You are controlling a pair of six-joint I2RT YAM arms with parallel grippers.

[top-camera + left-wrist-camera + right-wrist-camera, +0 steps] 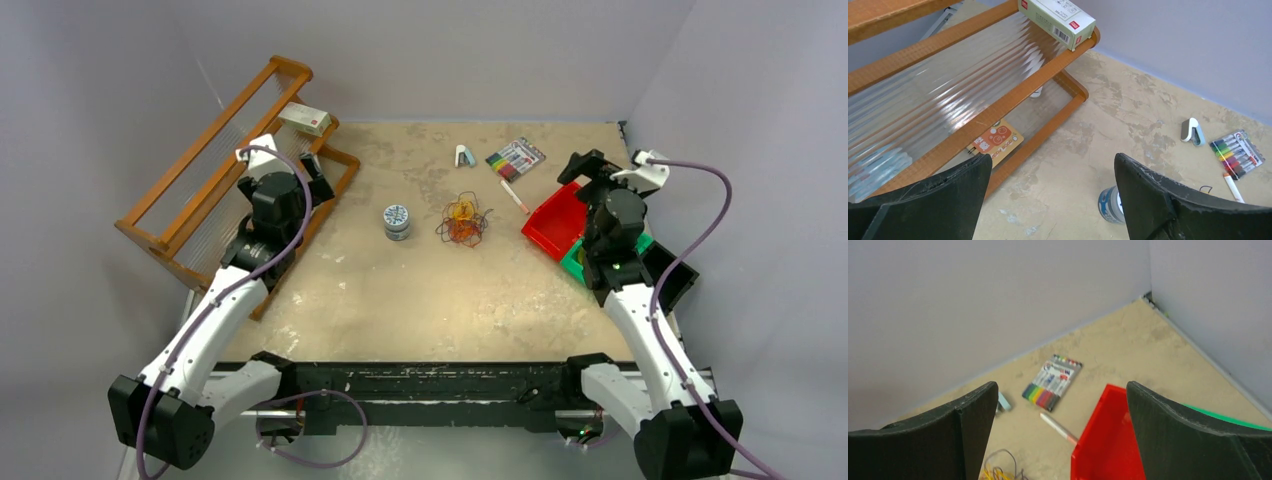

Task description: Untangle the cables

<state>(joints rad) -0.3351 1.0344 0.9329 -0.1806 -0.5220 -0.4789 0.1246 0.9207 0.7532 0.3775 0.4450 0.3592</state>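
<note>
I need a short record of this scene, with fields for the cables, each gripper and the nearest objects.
cables: one tangled heap of orange, yellow and dark strands, mid-table, untouched
left gripper: open, empty, by the wooden rack
right gripper: open, empty, near the red bin
nearest objects: small tin left of heap; marker to its right

One cable tangle, one tin, one stapler, one marker pack, one loose marker, three bins.
</note>
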